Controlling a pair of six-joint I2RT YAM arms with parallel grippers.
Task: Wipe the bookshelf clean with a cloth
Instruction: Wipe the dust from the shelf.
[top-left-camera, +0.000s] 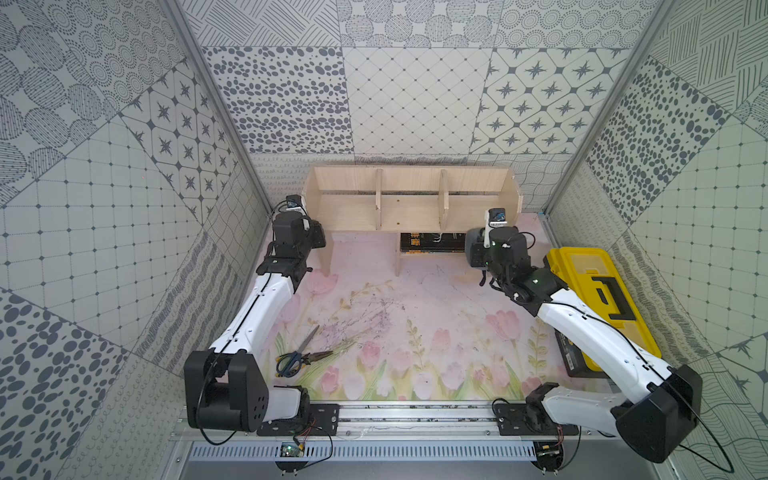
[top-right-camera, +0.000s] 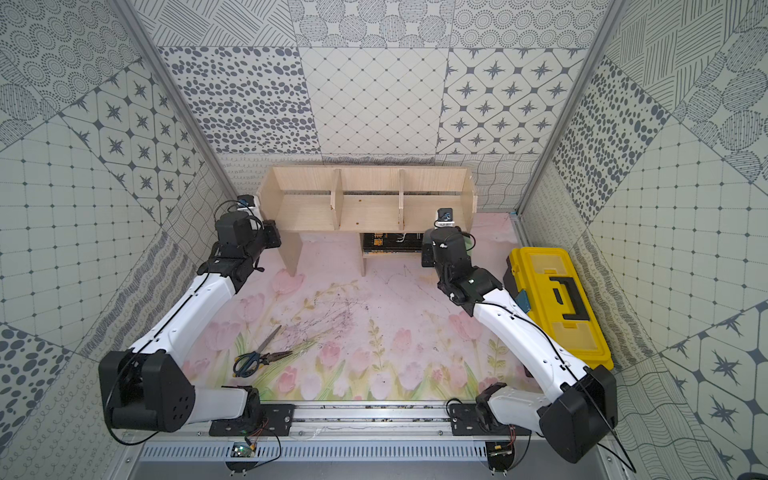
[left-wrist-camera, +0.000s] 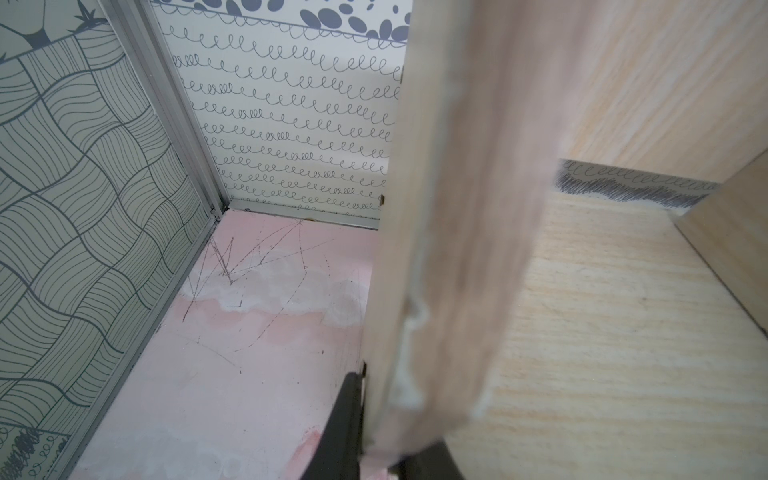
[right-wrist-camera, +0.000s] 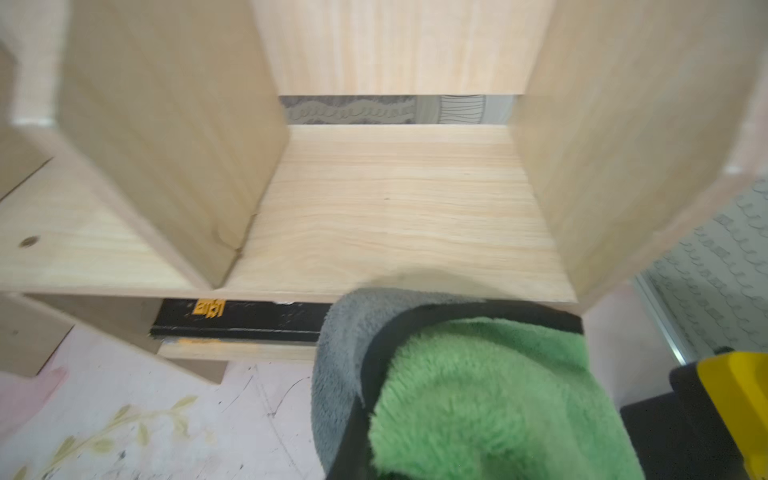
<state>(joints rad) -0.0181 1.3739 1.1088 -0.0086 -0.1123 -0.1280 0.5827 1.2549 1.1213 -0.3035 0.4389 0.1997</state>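
**Cell view: cloth at R end of shelf, L arm on side panel**

Room: I'm looking into a booth w/ patterned grey-on-white walls (top-left-camera: 415, 104) on three sides and alu corner posts. The floor is a pink tulip-print mat (top-left-camera: 415, 316), scuffed, w/ dark scribble marks near the middle and in the back-left corner.

The bookshelf (top-left-camera: 411, 208) stands against the back wall, seen in both top views. It's pale wood, w/ two dividers making three bays in the top tier, all bare. A yellow-and-black toolbox (top-left-camera: 602, 299) lies along the right wall, lid closed.

L side: the left gripper (left-wrist-camera: 386, 453) is at the shelf's left side panel. In the wrist view its black fingers (left-wrist-camera: 338, 428) sit either side of the panel edge, so I read it as clamped on the panel.

R side: the right gripper (top-left-camera: 478, 249) is closed on the cloth (right-wrist-camera: 478, 395), green face toward the wrist cam, grey face folded over, dark edging between. The fingers themselves are hidden under it. The cloth hangs just in front of the right bay's front lip. Whether it touches the wood, I can't tell.

Small stuff: a black book (top-left-camera: 432, 243) w/ orange lettering is on the lower shelf. Blue-handled scissors (top-left-camera: 297, 353) and pliers (top-left-camera: 322, 355) lie together front-left on the mat.
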